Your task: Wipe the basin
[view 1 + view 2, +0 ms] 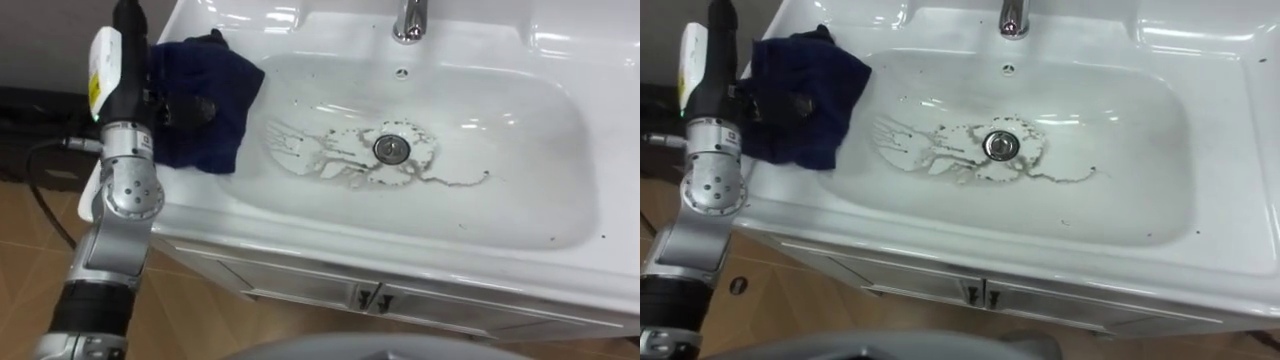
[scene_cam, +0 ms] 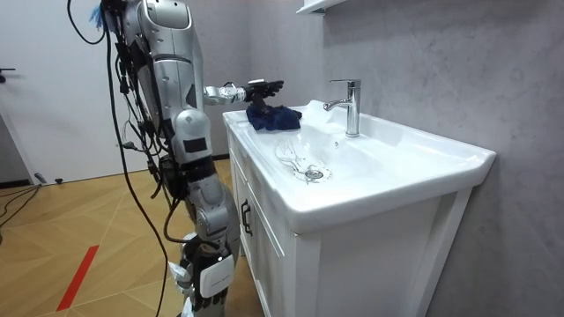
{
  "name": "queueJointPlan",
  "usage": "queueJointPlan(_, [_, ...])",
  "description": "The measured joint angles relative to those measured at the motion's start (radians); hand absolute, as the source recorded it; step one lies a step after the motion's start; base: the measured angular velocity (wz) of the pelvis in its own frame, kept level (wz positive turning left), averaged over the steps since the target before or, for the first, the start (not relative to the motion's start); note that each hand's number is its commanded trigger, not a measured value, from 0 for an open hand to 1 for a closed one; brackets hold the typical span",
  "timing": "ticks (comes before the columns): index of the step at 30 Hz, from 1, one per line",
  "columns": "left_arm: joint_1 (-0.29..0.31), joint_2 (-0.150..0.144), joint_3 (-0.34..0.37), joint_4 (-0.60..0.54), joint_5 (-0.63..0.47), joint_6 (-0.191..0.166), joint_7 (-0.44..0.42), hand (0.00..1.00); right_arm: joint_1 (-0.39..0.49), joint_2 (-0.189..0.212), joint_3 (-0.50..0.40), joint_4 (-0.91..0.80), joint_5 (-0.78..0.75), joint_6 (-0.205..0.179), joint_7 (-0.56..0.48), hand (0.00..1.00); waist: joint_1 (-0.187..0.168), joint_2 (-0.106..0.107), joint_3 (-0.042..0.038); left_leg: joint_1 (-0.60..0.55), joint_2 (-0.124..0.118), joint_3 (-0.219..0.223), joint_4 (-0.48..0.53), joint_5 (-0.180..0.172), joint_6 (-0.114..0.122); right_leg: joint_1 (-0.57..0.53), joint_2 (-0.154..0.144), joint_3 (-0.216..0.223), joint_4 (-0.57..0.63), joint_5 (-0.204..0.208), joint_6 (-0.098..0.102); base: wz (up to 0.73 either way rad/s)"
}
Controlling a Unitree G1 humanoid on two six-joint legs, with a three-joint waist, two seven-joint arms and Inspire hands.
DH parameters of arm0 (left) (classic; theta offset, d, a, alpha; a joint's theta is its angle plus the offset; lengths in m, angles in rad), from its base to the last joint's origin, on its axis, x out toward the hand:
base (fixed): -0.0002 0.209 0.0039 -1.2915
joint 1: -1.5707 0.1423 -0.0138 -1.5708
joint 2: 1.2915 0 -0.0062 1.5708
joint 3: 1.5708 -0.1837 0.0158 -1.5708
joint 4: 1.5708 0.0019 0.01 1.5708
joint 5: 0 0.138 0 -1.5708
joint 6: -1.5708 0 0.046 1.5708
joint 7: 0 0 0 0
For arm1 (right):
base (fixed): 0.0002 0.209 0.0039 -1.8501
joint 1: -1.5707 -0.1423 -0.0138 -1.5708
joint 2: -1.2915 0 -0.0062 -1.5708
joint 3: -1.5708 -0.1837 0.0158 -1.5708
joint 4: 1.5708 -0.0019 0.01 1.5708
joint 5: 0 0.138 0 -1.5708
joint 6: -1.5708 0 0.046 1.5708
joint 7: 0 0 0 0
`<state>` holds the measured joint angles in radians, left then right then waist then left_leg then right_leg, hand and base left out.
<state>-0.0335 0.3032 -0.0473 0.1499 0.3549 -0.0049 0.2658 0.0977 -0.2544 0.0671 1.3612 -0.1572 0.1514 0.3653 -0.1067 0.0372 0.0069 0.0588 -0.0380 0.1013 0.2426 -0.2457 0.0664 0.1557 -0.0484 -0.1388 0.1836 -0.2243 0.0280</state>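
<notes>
- Item 1, basin (image 1: 530,140): white, set in a cabinet. The robot stands at its left end.
- Item 2, dark blue cloth (image 1: 228,105): bunched on the left rim, spilling over the bowl's edge.
- Item 3, left hand (image 1: 183,106): over the cloth. In the room view the fingers are stretched out level and hold nothing.
- Item 4, dark grime (image 1: 330,160): thin trails ringing the drain (image 1: 391,148), apart from the cloth.
- Handling note: press the cloth flat, drag it downslope to the drain, then sweep across the trails, keeping clear of the tap (image 1: 408,20).
</notes>
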Motion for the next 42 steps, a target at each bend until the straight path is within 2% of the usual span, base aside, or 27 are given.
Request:
queueJointPlan(5, [0.000,-0.004,-0.001,0.000,0.000,0.004,-0.014,0.00,-0.008,0.000,-0.001,-0.004,0.024,0.002,-0.004,0.00,-0.002,0.013,-0.0057,0.007,0.001,0.002,-0.003,0.000,0.000,0.001,0.001,-0.002,-0.002,0.000,0.000,-0.01])
queueJointPlan(13, [0.000,-0.004,-0.001,0.000,0.000,0.015,-0.046,0.00,-0.006,0.000,-0.001,-0.030,0.021,0.004,-0.006,0.00,-0.002,0.009,-0.0011,0.004,0.005,0.002,-0.004,0.000,-0.001,0.000,0.005,-0.002,0.002,0.001,-0.002,0.00])
queueJointPlan(18, [0.000,-0.004,-0.020,0.036,0.000,0.026,-0.070,0.00,-0.006,-0.001,0.000,-0.046,0.021,0.014,-0.009,0.00,-0.001,0.011,-0.0018,0.006,0.007,0.004,-0.003,0.000,-0.002,0.003,0.006,-0.001,0.002,0.002,-0.003,0.00])
queueJointPlan(22, [0.001,-0.006,-0.040,0.080,0.004,0.051,-0.099,0.00,-0.008,-0.001,-0.001,-0.052,0.021,0.015,-0.014,0.00,0.000,0.014,-0.0032,0.008,0.008,0.005,-0.003,0.001,-0.002,0.002,0.006,-0.001,0.002,0.002,-0.003,0.00])
queueJointPlan(36, [0.035,-0.006,-0.041,0.089,0.013,0.051,-0.142,0.00,-0.008,-0.001,-0.001,-0.070,0.024,0.024,-0.014,0.00,0.002,0.014,-0.0014,0.017,0.008,0.009,-0.008,0.001,-0.003,0.006,0.007,0.000,0.003,0.002,-0.003,0.00])
queueJointPlan(42, [0.023,-0.007,-0.041,0.180,0.169,0.027,-0.143,0.00,-0.007,-0.001,-0.002,-0.076,0.013,0.036,-0.013,0.00,0.002,0.012,-0.0020,0.028,0.010,0.011,-0.011,0.003,-0.006,0.016,0.009,-0.001,0.001,0.002,-0.003,-0.01])
